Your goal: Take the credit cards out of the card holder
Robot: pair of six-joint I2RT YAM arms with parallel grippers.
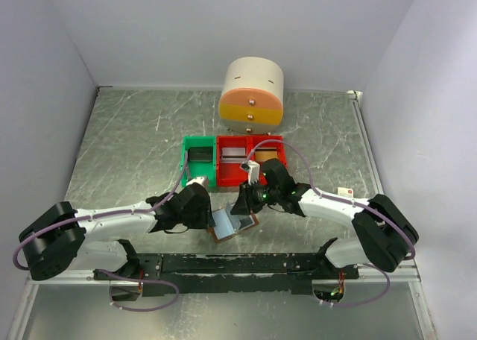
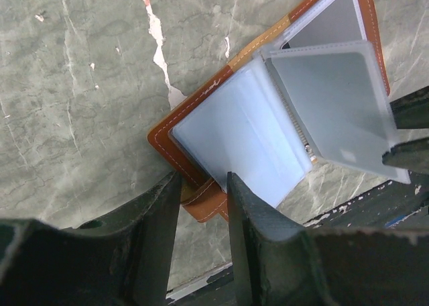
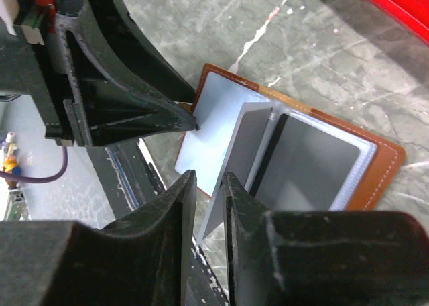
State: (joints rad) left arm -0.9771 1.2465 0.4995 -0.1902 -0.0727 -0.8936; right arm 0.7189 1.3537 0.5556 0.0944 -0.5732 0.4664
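Left pincer (image 2: 203, 182) pinching card holder (image 2: 228, 138) brown edge, anchoring it on surface (image 2: 80, 84). Right pincer (image 3: 208, 178) parted around pale inner leaf (image 3: 238, 145), lifted to expose pocketed credit card (image 3: 308, 165).

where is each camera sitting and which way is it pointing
Top external: above and behind the arm bases, looking down and forward over the table; the left arm and right arm show, meeting at the card holder.
Left wrist: on the left arm, looking down past the left pincer, closed on the card holder's brown edge.
Right wrist: on the right arm, looking down past the right pincer, parted around a plastic sleeve.
Shared: both wrist views show the open card holder and the other arm's pincer.
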